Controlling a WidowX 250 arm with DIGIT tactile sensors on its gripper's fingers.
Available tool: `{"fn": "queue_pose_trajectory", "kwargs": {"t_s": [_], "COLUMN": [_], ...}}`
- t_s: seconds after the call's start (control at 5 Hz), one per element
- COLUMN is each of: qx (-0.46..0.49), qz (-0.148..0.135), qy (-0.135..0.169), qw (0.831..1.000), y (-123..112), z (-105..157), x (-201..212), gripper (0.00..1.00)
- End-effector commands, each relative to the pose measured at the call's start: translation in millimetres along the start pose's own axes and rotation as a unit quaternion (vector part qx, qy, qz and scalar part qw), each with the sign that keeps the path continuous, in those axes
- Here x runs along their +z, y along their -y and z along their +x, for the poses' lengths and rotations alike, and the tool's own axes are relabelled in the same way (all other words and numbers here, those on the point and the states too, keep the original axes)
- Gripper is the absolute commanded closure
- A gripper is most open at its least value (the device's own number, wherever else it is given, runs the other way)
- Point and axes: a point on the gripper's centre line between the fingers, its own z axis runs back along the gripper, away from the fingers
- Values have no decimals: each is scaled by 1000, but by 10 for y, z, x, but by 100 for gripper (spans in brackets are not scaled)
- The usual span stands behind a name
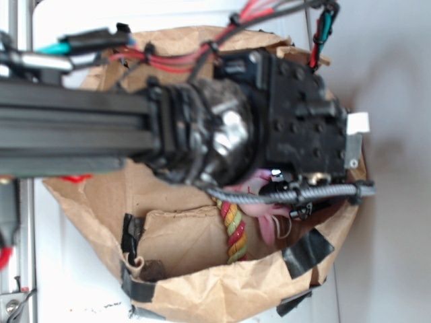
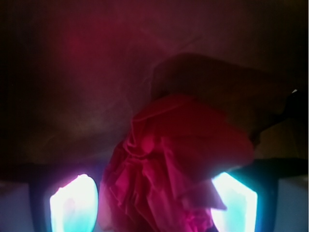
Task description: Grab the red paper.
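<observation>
Down inside the brown paper bag (image 1: 202, 282), the end effector (image 2: 154, 203) sits low over the red paper (image 2: 178, 159). Wrist view: crumpled red wad fills the gap between the two glowing fingertips (image 2: 75, 203), one pad on each side of it. Fingers look spread around the paper; whether the pads touch it yet, can't tell, since the lower edge of the wad runs out of frame and the glare hides the contact lines. Background in that view is dark and reddish, likely bag wall.

Exterior view: arm and wrist block (image 1: 296, 128) cover most of the bag mouth, so the red paper is not visible there. Below the wrist, a red-yellow-green twisted rope (image 1: 234, 232) lies on the bag floor, with a pink plush bunny (image 1: 266, 212) just beside it, partly under the end effector. A small red scrap (image 1: 75, 179) shows at the arm's lower edge at left; can't tell what it is.

Step in hand, as I judge it: final approach done, grasp about to be made. Next move calls for pressing the fingers together on the wad, squarely, without snagging the bunny or rope nearby, then lifting straight up clear of the bag walls. Loose folds may slip, so a firm squeeze is needed.
</observation>
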Motion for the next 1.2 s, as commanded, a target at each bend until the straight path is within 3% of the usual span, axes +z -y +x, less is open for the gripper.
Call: {"fn": "queue_pose_trajectory", "kwargs": {"t_s": [0.0, 0.2, 0.4, 0.8, 1.0], "qx": [11, 16, 18, 9, -43], "qz": [5, 5, 5, -4, -44], "qy": [31, 35, 36, 48, 39], "qw": [999, 999, 999, 999, 997], "y": [70, 38, 19, -64, -34], "z": [206, 205, 194, 167, 119], "x": [164, 206, 218, 359, 572], "gripper": [0, 76, 100, 100, 100]}}
